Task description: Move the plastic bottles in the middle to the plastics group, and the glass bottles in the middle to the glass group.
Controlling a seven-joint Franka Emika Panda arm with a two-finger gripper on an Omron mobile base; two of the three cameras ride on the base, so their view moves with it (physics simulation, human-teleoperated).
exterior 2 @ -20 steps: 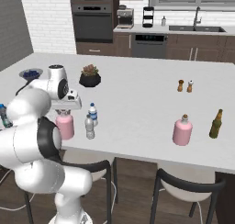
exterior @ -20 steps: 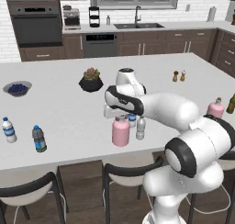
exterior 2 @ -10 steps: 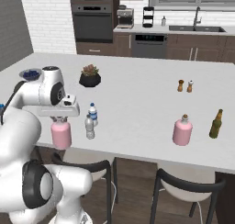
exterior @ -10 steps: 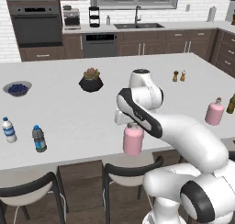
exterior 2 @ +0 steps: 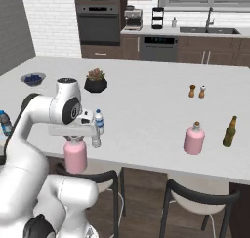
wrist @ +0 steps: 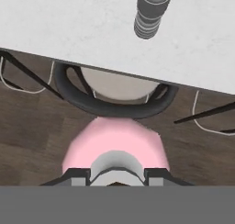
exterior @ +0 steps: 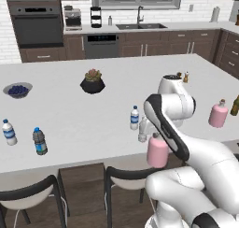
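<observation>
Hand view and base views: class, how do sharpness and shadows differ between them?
Hand view: the held pink bottle fills the bottom as a soft blur; the grey plastic bottle is cut off at the top. Right base view: even flat lighting, no glare, faint shadows under the second pink bottle.

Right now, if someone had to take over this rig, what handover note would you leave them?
Hand: shut on the pink bottle, held past the counter's near edge, above a stool.
Two small water bottles from the middle, blue-label and plain, stand on the counter.
Plastics group at the left end; glass group at the right end.
Done: pink bottle lifted.
Left: carry it to the glass group, then both water bottles to plastics.
</observation>
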